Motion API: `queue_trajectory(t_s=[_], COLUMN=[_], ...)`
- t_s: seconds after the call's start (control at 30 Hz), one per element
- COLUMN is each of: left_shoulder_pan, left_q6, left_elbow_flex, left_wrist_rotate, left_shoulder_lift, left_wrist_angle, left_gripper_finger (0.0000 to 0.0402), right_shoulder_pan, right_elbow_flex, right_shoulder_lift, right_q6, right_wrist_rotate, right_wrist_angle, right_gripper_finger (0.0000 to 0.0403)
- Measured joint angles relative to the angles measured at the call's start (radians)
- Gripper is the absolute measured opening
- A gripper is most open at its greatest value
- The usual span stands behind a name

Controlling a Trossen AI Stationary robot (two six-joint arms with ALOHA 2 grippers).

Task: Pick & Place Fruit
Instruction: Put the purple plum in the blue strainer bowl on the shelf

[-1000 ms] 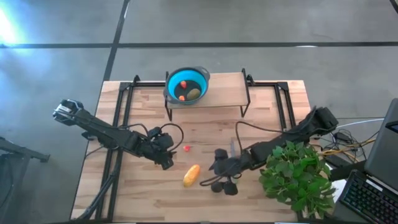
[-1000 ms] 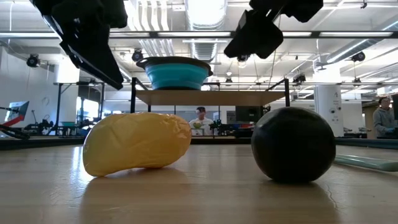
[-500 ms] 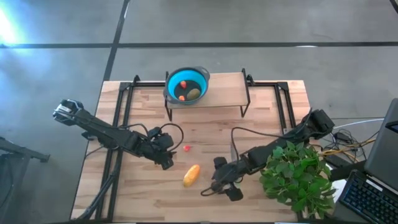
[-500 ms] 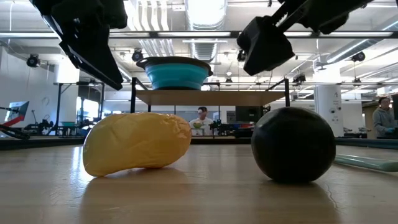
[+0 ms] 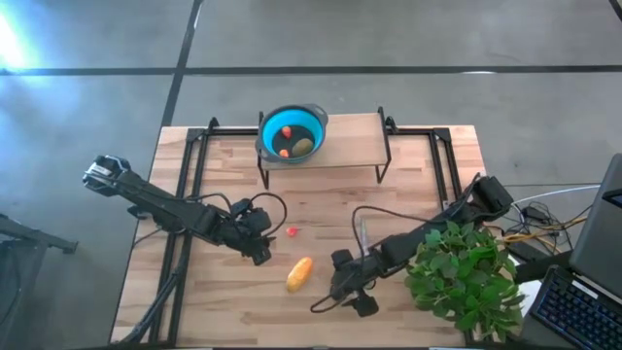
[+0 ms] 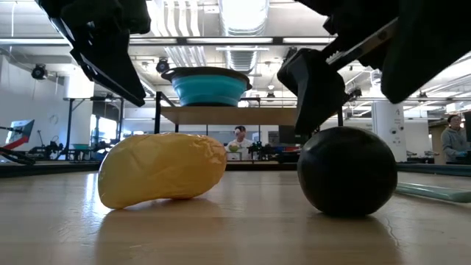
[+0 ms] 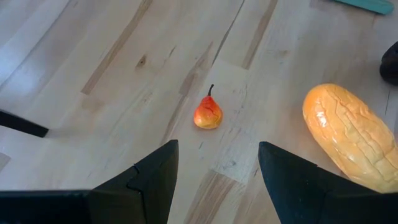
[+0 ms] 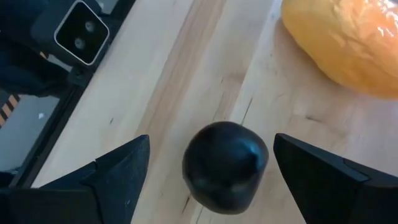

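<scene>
Moved: right claw [image 8: 208,180] has come down over dark round fruit [image 8: 225,165], fingers spread either side, not gripping. Left claw [image 7: 216,177]: fingers apart near tiny red fruit [image 7: 208,114]. Yellow-orange fruit [image 5: 299,273]: on worktop [image 5: 233,311].

You have a yellow-orange oblong fruit [image 5: 299,273] lying on its side on the wood, wrinkled and glossy. Just beside it sits a dark round fruit [image 8: 225,165], apart from it. A tiny red pear-shaped piece [image 7: 208,114] lies nearby. In the blue bowl [image 5: 313,124] rest an olive-green fruit [image 5: 303,146], a red piece [image 5: 288,130] and an orange piece [image 5: 284,153].
</scene>
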Motion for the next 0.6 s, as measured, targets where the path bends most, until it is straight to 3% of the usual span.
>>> queue_trajectory(t_s=[0.6], left_shoulder_pan=[0.0], left_q6=[0.0], left_elbow_flex=[0.0], left_wrist_rotate=[0.0], left_shoulder_lift=[0.0], left_wrist_angle=[0.0], left_gripper_finger=[0.0227], right_shoulder_pan=[0.0], right_elbow_flex=[-0.005], right_shoulder_lift=[0.075], right_q6=[0.076], right_wrist_rotate=[0.002], right_wrist_angle=[-0.032], right_gripper_finger=[0.0356])
